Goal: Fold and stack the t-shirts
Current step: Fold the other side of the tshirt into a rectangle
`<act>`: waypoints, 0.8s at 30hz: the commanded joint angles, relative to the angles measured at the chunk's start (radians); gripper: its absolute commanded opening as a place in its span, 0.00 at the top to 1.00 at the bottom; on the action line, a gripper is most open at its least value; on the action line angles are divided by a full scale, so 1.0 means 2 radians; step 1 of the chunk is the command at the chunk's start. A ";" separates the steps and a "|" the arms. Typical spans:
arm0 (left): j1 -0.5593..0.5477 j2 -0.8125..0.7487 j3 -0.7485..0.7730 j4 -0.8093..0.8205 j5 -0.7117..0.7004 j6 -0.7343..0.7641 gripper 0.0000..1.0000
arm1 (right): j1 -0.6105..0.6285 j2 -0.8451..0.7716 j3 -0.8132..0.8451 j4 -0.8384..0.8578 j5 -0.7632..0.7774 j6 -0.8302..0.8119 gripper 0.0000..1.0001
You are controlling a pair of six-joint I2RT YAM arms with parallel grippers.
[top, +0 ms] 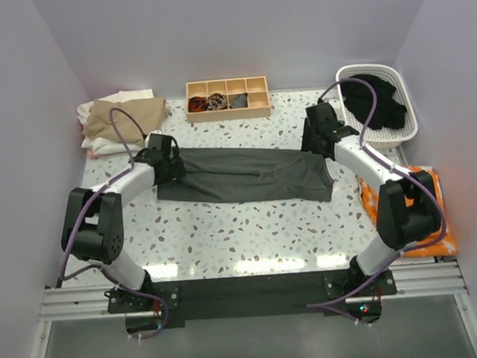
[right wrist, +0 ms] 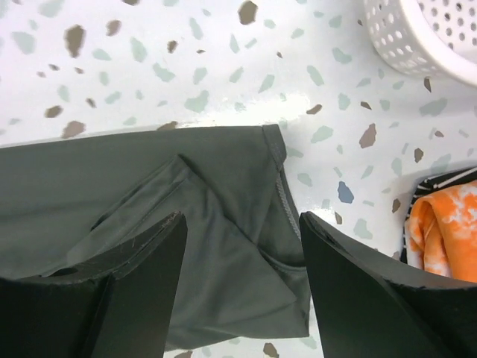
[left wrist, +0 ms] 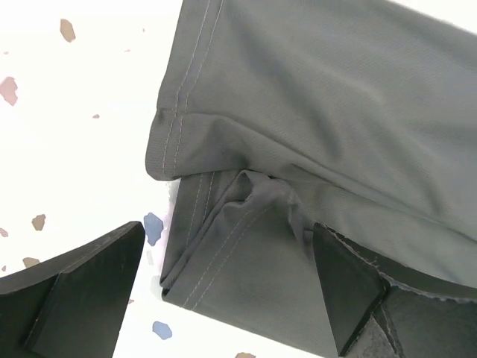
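Note:
A dark charcoal-grey t-shirt (top: 246, 174) lies folded into a long band across the middle of the speckled table. My left gripper (top: 165, 161) hovers over its left end, open, with the folded hem corner (left wrist: 223, 253) between the fingers. My right gripper (top: 321, 140) hovers over its right end, open, above the folded corner (right wrist: 246, 246). Neither holds cloth. Folded tan and white t-shirts (top: 120, 120) are stacked at the back left. A black t-shirt (top: 376, 100) lies in the white basket (top: 403, 133) at the back right.
A wooden tray (top: 228, 111) with small rolled fabric bundles stands at the back centre. An orange-and-white patterned cloth (top: 425, 207) lies at the right edge, also in the right wrist view (right wrist: 443, 231). The basket's wall (right wrist: 402, 45) is near my right gripper.

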 commanded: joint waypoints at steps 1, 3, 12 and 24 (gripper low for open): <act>0.002 -0.059 0.004 0.027 0.016 0.012 0.00 | -0.001 -0.046 -0.001 0.014 -0.066 -0.010 0.33; 0.002 -0.066 0.003 0.031 0.028 0.013 0.00 | 0.001 -0.041 -0.004 0.003 -0.114 0.009 0.34; 0.000 -0.044 0.019 0.077 0.162 0.018 0.00 | 0.001 -0.016 -0.037 0.041 -0.189 0.041 0.34; -0.007 0.067 0.093 0.131 0.250 0.014 0.00 | 0.001 0.028 -0.053 0.042 -0.152 0.066 0.35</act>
